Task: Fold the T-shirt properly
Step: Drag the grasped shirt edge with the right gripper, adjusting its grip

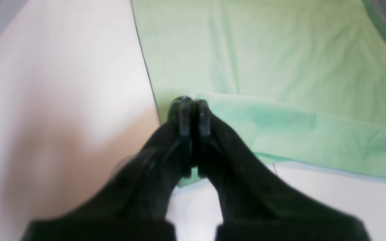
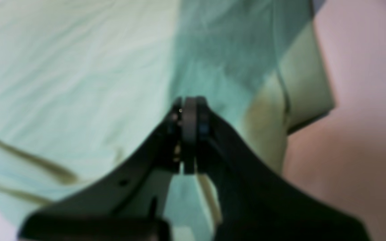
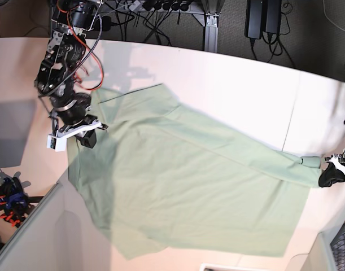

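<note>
Both end effectors clenched on edges of the T-shirt, which lies spread on the white counter.

Left wrist view: the left end effector (image 1: 194,110) pinches a folded hem of the T-shirt (image 1: 263,60), its jaws pressed together; bare counter (image 1: 62,100) opens wide to the left of the shirt's straight side edge. Right wrist view: the right end effector (image 2: 189,113) appears clamped on cloth, though blur hides the exact fold; the shirt's edge ends at the right against bare counter. Base view: the shirt spreads diagonally across the middle, the right end effector (image 3: 87,137) gripping its upper left edge, the left end effector (image 3: 330,176) holding its far right tip near the counter's rim, with open surface above and to the upper right.
</note>
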